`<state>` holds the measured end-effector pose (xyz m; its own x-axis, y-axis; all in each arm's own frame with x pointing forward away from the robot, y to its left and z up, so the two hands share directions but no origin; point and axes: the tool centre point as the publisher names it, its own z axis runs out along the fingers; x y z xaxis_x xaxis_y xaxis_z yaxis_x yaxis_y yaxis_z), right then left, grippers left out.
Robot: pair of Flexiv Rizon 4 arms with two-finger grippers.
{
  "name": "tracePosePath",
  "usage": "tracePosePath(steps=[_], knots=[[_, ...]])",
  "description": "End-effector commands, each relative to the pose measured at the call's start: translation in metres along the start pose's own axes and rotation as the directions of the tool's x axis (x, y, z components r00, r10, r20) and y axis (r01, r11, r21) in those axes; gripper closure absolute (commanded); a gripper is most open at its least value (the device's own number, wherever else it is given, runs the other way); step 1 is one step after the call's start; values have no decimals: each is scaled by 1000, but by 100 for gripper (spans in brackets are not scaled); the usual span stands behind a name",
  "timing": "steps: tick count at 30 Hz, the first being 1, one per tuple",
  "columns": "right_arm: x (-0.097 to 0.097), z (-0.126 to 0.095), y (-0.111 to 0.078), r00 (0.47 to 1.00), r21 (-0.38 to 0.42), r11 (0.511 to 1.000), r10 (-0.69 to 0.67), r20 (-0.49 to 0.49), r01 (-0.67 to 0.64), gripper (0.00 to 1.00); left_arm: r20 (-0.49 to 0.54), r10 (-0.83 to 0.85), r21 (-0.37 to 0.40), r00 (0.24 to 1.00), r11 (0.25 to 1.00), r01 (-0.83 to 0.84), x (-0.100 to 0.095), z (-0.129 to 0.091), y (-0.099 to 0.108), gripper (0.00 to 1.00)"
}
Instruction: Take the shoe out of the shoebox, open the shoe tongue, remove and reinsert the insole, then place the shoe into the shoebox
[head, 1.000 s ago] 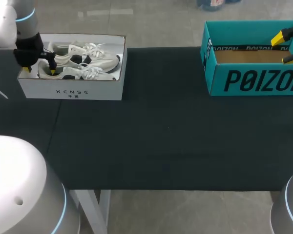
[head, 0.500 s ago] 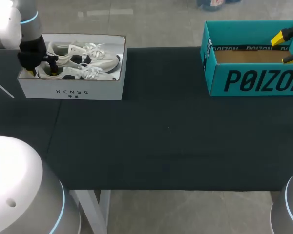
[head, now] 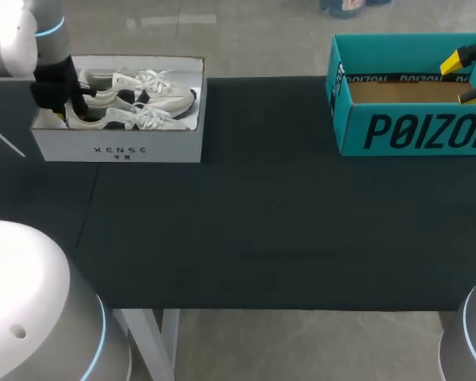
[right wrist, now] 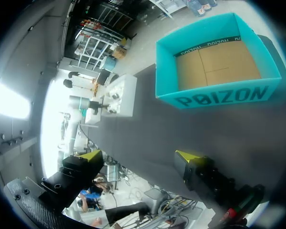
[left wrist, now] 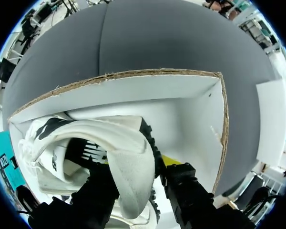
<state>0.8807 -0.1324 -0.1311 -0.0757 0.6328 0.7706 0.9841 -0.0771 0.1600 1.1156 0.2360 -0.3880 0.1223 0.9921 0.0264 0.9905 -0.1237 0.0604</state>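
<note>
Two shoes (head: 135,99) sit in the white box (head: 119,148) at the tabletop's (head: 270,222) far left, the left pincer (left wrist: 133,177) pinching the near shoe (left wrist: 126,155) by its heel, the right pincer (right wrist: 138,164) spread over the teal box (head: 404,131) far right, so even lifting out looks barely begun.

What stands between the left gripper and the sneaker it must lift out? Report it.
Nothing visible. The left gripper clamps the sneaker by its heel inside the open-topped white shoebox. The other sneaker lies beside it, not over it.
</note>
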Motion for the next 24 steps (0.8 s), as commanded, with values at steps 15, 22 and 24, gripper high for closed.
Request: tracePosePath(steps=[15, 22, 24], knots=[[0, 0, 0, 1000, 0, 1000, 0, 2, 0, 0, 16, -8, -9, 1000, 1000, 8, 2, -46, 3, 100], [0, 0, 0, 1000, 0, 1000, 0, 2, 0, 0, -4, -26, -41, 1000, 999, 26, -11, -95, 2, 100], [0, 0, 0, 1000, 0, 1000, 0, 2, 0, 0, -6, -30, -56, 1000, 998, 30, -16, -106, -1, 100]])
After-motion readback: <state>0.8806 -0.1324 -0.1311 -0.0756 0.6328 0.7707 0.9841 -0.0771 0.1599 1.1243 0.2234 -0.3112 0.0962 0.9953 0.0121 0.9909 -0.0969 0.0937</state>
